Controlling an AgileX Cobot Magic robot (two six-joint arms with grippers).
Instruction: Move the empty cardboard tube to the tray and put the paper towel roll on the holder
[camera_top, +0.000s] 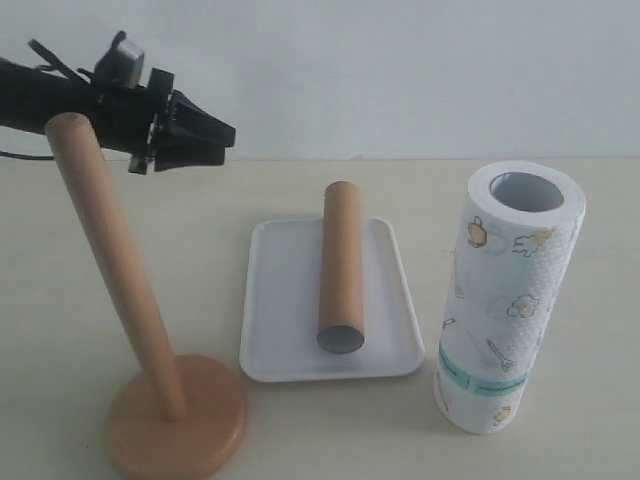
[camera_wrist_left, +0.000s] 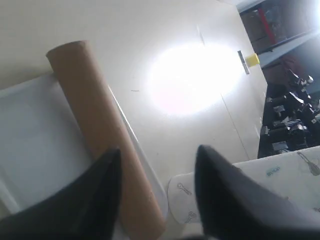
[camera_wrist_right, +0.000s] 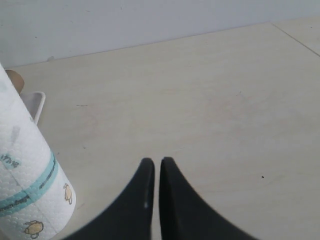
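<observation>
The empty cardboard tube (camera_top: 342, 265) lies lengthwise in the white tray (camera_top: 280, 300), its grey open end facing the front. To the tray's right the paper towel roll (camera_top: 510, 300) stands upright on the table, teal band low. The wooden holder (camera_top: 110, 260) stands bare at the front left. My left gripper (camera_top: 225, 135) hangs high at the back left, behind the pole's top. It is open and empty (camera_wrist_left: 158, 149), looking down on the tube (camera_wrist_left: 95, 110) and tray (camera_wrist_left: 35, 135). My right gripper (camera_wrist_right: 157, 161) is shut above bare table beside the roll (camera_wrist_right: 25, 170); the exterior view does not show it.
The holder's round disc base (camera_top: 175, 415) sits close to the front edge, just left of the tray's corner. A pale wall runs along the back of the light table (camera_top: 560, 200). Dark equipment (camera_wrist_left: 290, 120) shows beyond the table in the left wrist view.
</observation>
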